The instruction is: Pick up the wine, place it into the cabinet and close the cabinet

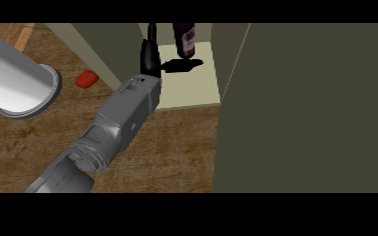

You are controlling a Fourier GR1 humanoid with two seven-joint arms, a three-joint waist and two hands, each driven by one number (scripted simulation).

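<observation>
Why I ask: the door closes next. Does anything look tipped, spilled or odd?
Nothing stands out. The dark glass wine bottle appears upright on the pale cabinet shelf, the black left hand open beside it, and the olive cabinet door hangs open.

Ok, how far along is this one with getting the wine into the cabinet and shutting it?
Looks done: the wine bottle stands on the pale cabinet shelf. In hand: the left hand is inside the opening beside the bottle, fingers straight, not curled round it. Left: drawing the hand out and shutting the cabinet door, which stands wide open at the right.
</observation>
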